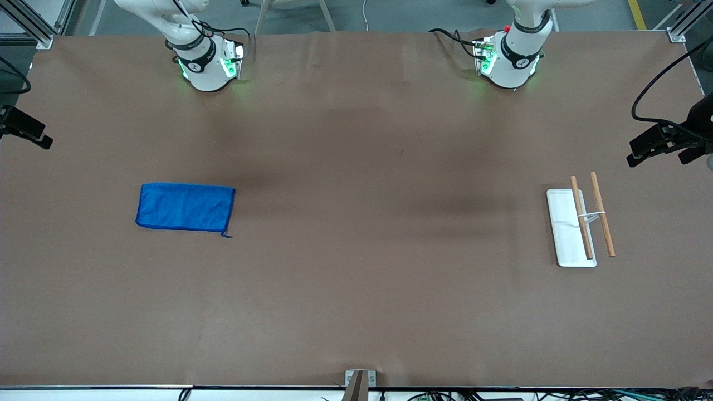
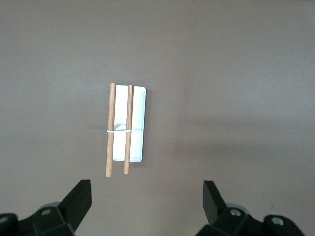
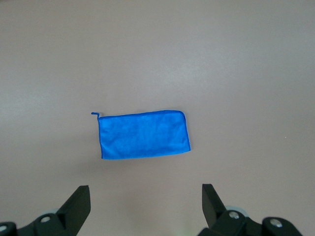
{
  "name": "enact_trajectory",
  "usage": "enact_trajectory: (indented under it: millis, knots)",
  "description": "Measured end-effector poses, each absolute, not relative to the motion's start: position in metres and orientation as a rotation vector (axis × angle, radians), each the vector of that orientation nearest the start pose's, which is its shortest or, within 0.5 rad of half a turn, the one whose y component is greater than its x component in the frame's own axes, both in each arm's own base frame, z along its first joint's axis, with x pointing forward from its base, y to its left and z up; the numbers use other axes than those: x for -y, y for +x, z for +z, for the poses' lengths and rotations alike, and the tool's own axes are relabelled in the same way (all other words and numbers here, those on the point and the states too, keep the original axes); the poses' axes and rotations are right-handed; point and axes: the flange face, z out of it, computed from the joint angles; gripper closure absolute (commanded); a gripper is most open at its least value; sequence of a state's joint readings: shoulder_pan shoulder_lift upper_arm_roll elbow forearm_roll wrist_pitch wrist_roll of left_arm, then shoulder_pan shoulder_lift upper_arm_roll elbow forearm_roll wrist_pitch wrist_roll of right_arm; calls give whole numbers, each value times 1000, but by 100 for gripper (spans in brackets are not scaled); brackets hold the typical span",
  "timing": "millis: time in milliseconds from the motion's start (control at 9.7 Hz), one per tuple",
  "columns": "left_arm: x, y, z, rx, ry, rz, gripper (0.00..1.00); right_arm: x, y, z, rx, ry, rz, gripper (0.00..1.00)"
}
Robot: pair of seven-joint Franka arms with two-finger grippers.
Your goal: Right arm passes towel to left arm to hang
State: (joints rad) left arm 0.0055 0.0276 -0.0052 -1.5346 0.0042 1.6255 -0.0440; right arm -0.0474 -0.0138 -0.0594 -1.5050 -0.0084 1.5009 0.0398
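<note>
I work in a robotics lab: my two arm bases (image 1: pixel 209 64) bolted to a brown-covered worktop (image 1: pixel 356 289), aluminium framing (image 1: pixel 33 25) at its corners, cameras (image 1: pixel 663 142) clamped along its edges, cables trailing.

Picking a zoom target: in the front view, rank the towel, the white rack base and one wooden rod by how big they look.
1. Towel, clearly largest.
2. White rack base.
3. Wooden rod, about as long as the base but far thinner.

Left gripper (image 2: pixel 145 196), right gripper (image 3: pixel 145 196) raised, fingers wide apart, empty.
</note>
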Motion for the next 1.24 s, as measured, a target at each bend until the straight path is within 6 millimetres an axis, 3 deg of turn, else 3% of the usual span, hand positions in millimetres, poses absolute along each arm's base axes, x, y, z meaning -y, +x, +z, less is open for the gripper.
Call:
enact_trajectory:
  millis: [515,722,825,928,1237]
  knots:
    - [-1,569,631,71,-3137,-100,0,59,540,657,-231,-3141,-14,0]
    - [-2,569,631,72,-3136,-98,0,59,543,648,-231,-3141,13,0]
    - [-2,569,630,72,-3136,-96,0,59,549,628,-228,-3141,42,0]
    - [-2,569,629,72,-3137,-93,0,59,562,592,-222,-3142,74,0]
    - [-3,570,625,74,-3137,-82,0,60,593,438,-124,-3144,189,0]
